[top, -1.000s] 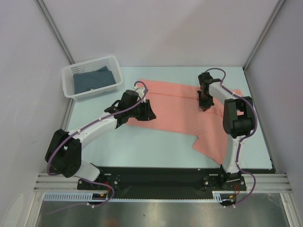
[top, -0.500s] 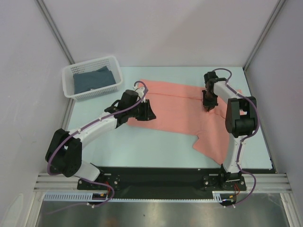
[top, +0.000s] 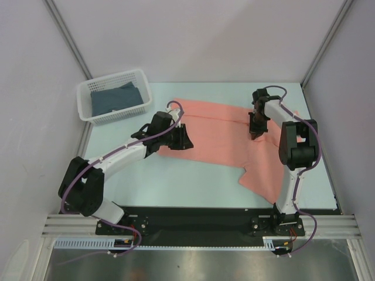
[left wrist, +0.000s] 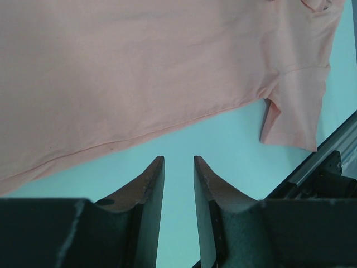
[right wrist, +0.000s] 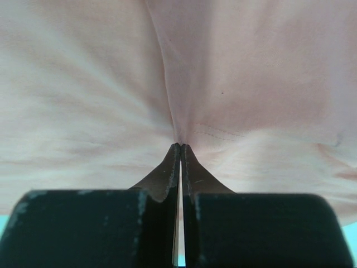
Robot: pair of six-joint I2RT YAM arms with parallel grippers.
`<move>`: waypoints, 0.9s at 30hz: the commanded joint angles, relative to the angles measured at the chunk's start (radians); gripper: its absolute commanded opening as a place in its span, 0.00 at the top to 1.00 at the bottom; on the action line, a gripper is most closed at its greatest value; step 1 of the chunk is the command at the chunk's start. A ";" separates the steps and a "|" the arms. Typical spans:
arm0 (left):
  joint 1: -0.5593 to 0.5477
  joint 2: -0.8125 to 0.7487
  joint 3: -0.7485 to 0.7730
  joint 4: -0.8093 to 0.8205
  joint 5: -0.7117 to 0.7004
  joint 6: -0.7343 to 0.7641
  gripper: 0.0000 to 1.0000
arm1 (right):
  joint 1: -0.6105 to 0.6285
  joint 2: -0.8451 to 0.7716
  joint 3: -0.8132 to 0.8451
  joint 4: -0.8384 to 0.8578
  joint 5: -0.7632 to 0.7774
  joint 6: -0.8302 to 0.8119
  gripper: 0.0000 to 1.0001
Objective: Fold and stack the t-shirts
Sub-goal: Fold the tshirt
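The desk (top: 176, 181) has a pale blue-green top. Plain white walls (top: 193, 35) close it on three sides, with grey metal posts (top: 64, 35) at the corners. The salmon-pink t-shirt (top: 217, 132) lies spread open on the desk, from about the middle to the right side, and one sleeve reaches toward the near edge.

To the far left of this t-shirt, well apart from it, stands a white lattice basket (top: 111, 77). The dark slate-blue t-shirt (top: 114, 99) lies inside the basket. At the near left hem of the pink t-shirt is the left end effector (top: 186, 142). Its wrist camera shows the fingers (left wrist: 148, 187) apart with only bare desk between them, just short of the hem, so it grips nothing. On the right part of the pink t-shirt, near the sleeve seam, the right end effector (top: 253, 133) points down onto the cloth. Its jaws are pressed together, and a small ridge of pink cloth runs into the tips. On the near side of the t-shirt, a metal rail (top: 199, 225) carries both arm bases.

Compared with one second ago, the right end effector has gone a little to the right over the t-shirt. The left end effector keeps its place at the hem, while the lower joint of the left arm has turned slightly. The t-shirt lies as before.
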 commanded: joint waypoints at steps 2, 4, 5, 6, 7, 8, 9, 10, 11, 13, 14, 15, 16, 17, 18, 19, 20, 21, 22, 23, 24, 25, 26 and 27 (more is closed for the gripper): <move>0.008 0.021 0.014 0.047 0.024 -0.017 0.67 | -0.010 -0.001 0.038 -0.042 -0.068 0.036 0.99; 0.008 0.030 0.015 0.056 0.029 -0.023 0.67 | -0.027 0.003 0.038 -0.039 -0.118 0.060 0.96; 0.006 0.032 0.014 0.056 0.030 -0.024 0.67 | -0.036 0.003 0.037 -0.034 -0.140 0.070 0.92; 0.008 0.035 0.012 0.058 0.030 -0.027 0.67 | -0.047 0.003 0.035 -0.034 -0.160 0.091 0.82; 0.006 0.036 0.011 0.061 0.033 -0.031 0.67 | -0.074 0.001 0.030 -0.037 -0.204 0.102 0.72; 0.006 0.036 0.008 0.062 0.033 -0.031 0.67 | -0.091 -0.017 0.024 -0.028 -0.230 0.112 0.63; 0.008 0.036 0.005 0.062 0.033 -0.033 0.67 | -0.100 -0.039 -0.020 -0.008 -0.287 0.141 0.58; 0.008 0.035 0.005 0.062 0.033 -0.031 0.67 | -0.172 -0.065 -0.048 0.060 -0.322 0.161 0.56; 0.008 0.033 0.005 0.061 0.032 -0.031 0.67 | -0.198 -0.091 -0.084 0.105 -0.359 0.181 0.55; 0.008 0.030 0.009 0.051 0.030 -0.027 0.67 | -0.257 -0.145 -0.175 0.197 -0.472 0.253 0.55; 0.008 0.029 0.014 0.047 0.029 -0.024 0.67 | -0.306 -0.145 -0.192 0.271 -0.515 0.272 0.57; 0.008 0.030 0.023 0.038 0.027 -0.021 0.67 | -0.323 -0.110 -0.201 0.299 -0.607 0.296 0.62; 0.008 0.027 0.034 0.035 0.027 -0.019 0.67 | -0.350 -0.087 -0.198 0.335 -0.647 0.327 0.67; 0.008 0.027 0.034 0.028 0.029 -0.016 0.67 | -0.358 -0.051 -0.194 0.356 -0.687 0.341 0.74; 0.006 0.027 0.041 0.021 0.027 -0.013 0.67 | -0.363 -0.025 -0.192 0.378 -0.756 0.356 0.85; 0.008 0.026 0.046 0.016 0.026 -0.010 0.67 | -0.369 0.022 -0.190 0.418 -0.776 0.388 0.93; 0.008 0.023 0.052 0.010 0.024 -0.007 0.67 | -0.380 0.039 -0.195 0.437 -0.793 0.407 0.98; 0.008 0.017 0.055 -0.001 0.019 -0.001 0.67 | -0.386 0.049 -0.203 0.467 -0.828 0.425 1.00; 0.008 0.012 0.055 -0.007 0.015 0.003 0.67 | -0.390 0.050 -0.232 0.521 -0.839 0.450 1.00; 0.008 0.006 0.052 -0.008 0.012 0.004 0.67 | -0.396 0.047 -0.242 0.544 -0.847 0.485 1.00; 0.008 -0.003 0.049 -0.014 0.007 0.007 0.67 | -0.398 0.046 -0.252 0.561 -0.855 0.496 1.00; 0.008 -0.008 0.046 -0.016 0.006 0.009 0.67 | -0.398 0.050 -0.255 0.561 -0.855 0.495 1.00; 0.008 -0.011 0.038 -0.018 0.003 0.010 0.67 | -0.401 0.056 -0.253 0.545 -0.849 0.476 1.00; 0.009 -0.013 0.037 -0.022 0.001 0.010 0.67 | -0.413 0.056 -0.259 0.532 -0.835 0.469 1.00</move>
